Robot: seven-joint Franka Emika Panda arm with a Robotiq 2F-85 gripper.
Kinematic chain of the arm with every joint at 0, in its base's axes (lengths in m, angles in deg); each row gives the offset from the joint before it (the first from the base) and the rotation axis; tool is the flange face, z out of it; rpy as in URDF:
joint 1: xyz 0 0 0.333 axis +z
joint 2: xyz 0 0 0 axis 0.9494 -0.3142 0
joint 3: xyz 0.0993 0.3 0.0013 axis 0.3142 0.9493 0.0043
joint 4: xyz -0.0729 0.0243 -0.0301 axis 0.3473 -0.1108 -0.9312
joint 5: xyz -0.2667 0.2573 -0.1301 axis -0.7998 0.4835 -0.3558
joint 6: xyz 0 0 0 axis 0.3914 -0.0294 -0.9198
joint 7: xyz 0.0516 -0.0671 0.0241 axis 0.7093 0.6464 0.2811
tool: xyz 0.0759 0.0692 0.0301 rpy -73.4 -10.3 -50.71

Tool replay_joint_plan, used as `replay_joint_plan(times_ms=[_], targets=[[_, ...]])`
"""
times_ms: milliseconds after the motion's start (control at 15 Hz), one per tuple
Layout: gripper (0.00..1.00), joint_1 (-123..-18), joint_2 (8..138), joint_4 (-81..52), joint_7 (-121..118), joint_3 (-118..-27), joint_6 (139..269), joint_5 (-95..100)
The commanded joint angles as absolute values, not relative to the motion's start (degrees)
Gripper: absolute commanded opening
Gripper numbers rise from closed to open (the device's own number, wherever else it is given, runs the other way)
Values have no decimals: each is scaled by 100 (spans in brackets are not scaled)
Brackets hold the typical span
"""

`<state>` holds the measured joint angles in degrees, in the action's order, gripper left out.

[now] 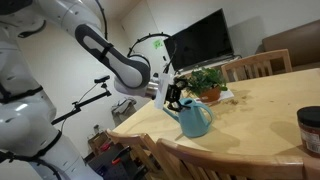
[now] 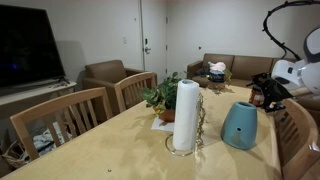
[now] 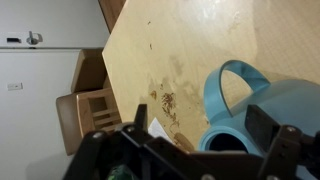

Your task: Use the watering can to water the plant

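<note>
The teal-blue watering can (image 1: 196,119) (image 2: 240,125) stands upright on the wooden table (image 1: 260,105), close to its edge. Just behind it is the leafy green plant (image 1: 207,81) (image 2: 160,97) in its orange pot. My gripper (image 1: 176,98) (image 2: 264,97) hovers open just above and beside the can, touching nothing. The wrist view looks down on the can (image 3: 262,108), its loop handle and its round fill hole. The gripper (image 3: 198,140) there has one dark finger (image 3: 262,125) over the can's body and the other out to the side. Nothing is held.
A paper towel roll (image 2: 186,115) on a wire holder stands mid-table near the plant. A dark jar (image 1: 310,129) sits further along the table. Wooden chairs (image 2: 60,118) (image 1: 258,64) line the table. A TV (image 1: 200,40) and sofas (image 2: 215,68) stand beyond.
</note>
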<state>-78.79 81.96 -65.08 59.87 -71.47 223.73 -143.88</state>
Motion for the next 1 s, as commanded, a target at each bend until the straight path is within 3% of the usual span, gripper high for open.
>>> replay_joint_plan(times_ms=[0, 933], targets=[[100, -7974, 8175, -6484, 5939, -7060, 22381, -14346], [100, -8019, 8058, -6421, 5882, -7068, 22452, -14348]])
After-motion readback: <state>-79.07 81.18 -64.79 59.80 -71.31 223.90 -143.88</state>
